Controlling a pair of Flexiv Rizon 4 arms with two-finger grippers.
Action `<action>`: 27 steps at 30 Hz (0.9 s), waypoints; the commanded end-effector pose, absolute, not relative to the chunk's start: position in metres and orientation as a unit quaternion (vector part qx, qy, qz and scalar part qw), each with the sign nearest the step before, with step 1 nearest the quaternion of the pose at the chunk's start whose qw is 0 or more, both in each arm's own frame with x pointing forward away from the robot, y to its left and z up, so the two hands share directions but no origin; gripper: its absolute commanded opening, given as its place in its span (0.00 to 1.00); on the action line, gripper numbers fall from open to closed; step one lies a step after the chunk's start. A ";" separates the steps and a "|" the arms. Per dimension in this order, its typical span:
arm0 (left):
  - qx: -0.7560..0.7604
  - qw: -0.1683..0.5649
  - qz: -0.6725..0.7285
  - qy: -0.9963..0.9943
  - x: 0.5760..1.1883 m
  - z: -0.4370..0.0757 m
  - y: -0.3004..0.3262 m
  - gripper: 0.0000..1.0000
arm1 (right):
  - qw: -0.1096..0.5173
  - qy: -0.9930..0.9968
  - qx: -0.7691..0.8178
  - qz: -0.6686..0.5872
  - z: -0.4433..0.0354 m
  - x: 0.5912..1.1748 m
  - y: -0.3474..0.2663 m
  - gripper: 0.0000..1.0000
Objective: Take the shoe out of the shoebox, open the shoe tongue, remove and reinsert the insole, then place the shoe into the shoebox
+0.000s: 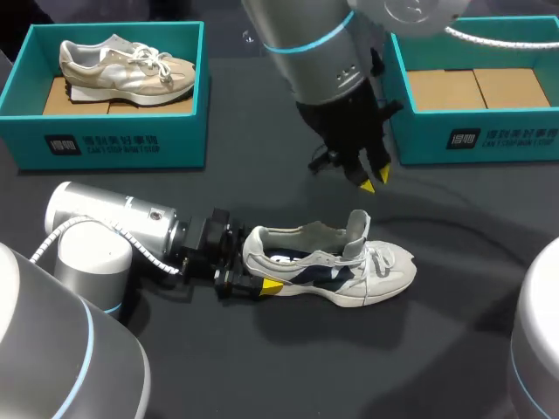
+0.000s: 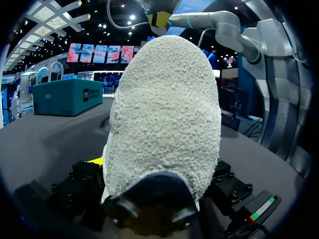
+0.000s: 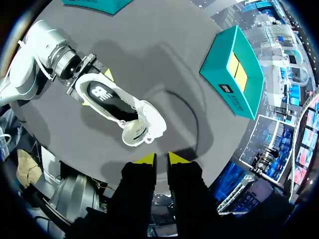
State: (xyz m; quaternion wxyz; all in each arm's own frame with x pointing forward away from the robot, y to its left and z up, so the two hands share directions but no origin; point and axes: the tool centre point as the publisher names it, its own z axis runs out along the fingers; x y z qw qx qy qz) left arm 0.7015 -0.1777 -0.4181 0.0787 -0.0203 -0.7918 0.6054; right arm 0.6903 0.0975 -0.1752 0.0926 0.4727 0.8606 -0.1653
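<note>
- Sneaker (image 1: 349, 271), white with navy panels, sits on its sole on the dark worktop (image 1: 262, 367), outside both boxes, its toe toward the robot's right.
- Left claw (image 1: 260, 272) grips the sneaker at the heel, with a yellow-tipped finger on each side of it. The arm lies low along the worktop.
- Tongue (image 1: 356, 227) stands upright, pulled away from the laces, so the shoe mouth is open.
- Insole (image 3: 103, 93), dark with a pale logo, lies flat inside the sneaker, as the right wrist view shows.
- Right claw (image 1: 375, 180) hangs above the worktop, apart from the sneaker and beyond its toe end. Its fingers are drawn nearly together and hold nothing.
- Teal shoebox (image 1: 476, 140) at the robot's far right shows only its cardboard floor.
- Second teal shoebox (image 1: 113, 144) at the far left holds a beige sneaker (image 1: 122, 70) sitting on its sole.
</note>
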 end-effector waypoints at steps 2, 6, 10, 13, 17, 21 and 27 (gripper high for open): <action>-0.020 0.079 0.605 -0.792 0.701 -0.419 -0.179 0.00 | 0.169 0.913 0.338 -0.155 -0.157 0.688 0.126 0.00; -0.020 0.079 0.605 -0.792 0.701 -0.419 -0.179 0.00 | 0.190 0.948 0.233 -0.102 -0.154 0.683 0.138 0.00; -0.020 0.079 0.605 -0.792 0.701 -0.419 -0.179 0.00 | 0.172 0.972 0.150 -0.061 -0.157 0.681 0.152 0.00; -0.020 0.079 0.605 -0.792 0.701 -0.419 -0.179 0.00 | 0.172 0.972 0.150 -0.061 -0.157 0.681 0.152 0.00; -0.020 0.079 0.605 -0.792 0.701 -0.419 -0.179 0.00 | 0.172 0.972 0.150 -0.061 -0.157 0.681 0.152 0.00; -0.020 0.079 0.605 -0.792 0.701 -0.419 -0.179 0.00 | 0.172 0.972 0.150 -0.061 -0.157 0.681 0.152 0.00; -0.020 0.079 0.605 -0.792 0.701 -0.419 -0.179 0.00 | 0.159 0.981 0.102 -0.040 -0.185 0.693 0.167 0.00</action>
